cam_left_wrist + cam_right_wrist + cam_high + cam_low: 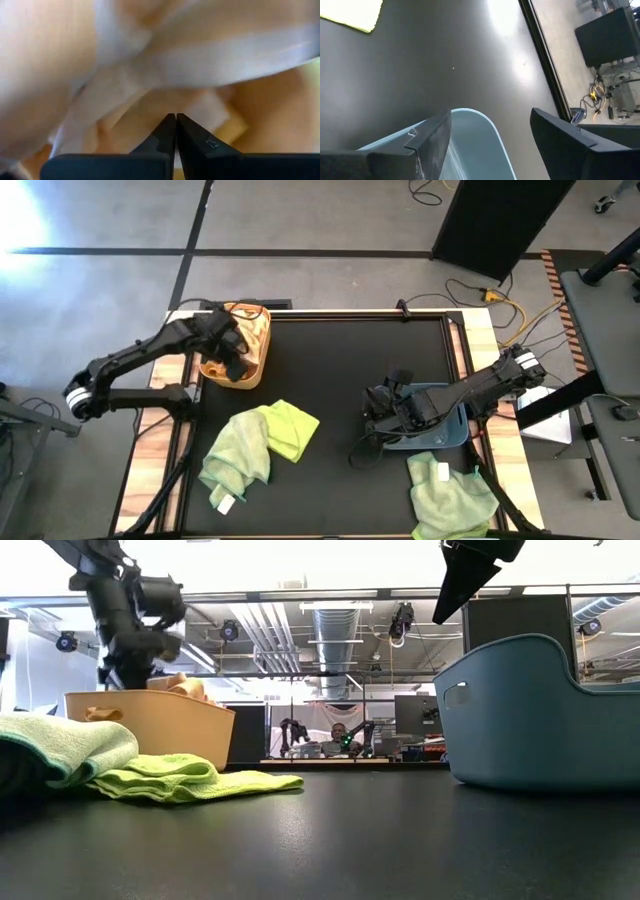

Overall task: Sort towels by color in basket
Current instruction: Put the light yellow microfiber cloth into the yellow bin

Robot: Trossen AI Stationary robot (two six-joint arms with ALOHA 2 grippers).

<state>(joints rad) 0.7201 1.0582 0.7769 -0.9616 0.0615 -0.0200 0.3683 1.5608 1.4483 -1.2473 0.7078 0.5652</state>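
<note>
The left pincer (236, 363) hangs over the tan basket (252, 338) at about ten o'clock on the black tabletop (340, 380). Its left wrist view shows the two dark fingers (170, 131) pressed tip to tip with nothing between them, and soft peach and pale cloth (150, 60) filling the basket just beyond. In the low view a bit of that orange-peach cloth (180, 686) pokes above the tan rim.

The right pincer (378, 412) sits at about four o'clock, over the left end of the blue basket (450, 432); its fingers (432, 137) stand wide apart and hold nothing (the blue rim curves between them in the right wrist view).

Three green towels lie loose on the tabletop. A lime one (293, 425) and a paler green one (238, 450) with a white tag (226, 503) overlap around seven o'clock. Another pale green towel (450, 495), also tagged, lies at five o'clock, just beside the blue basket.

Far behind the tabletop, in the low view, a person (338, 735) sits at a desk.
</note>
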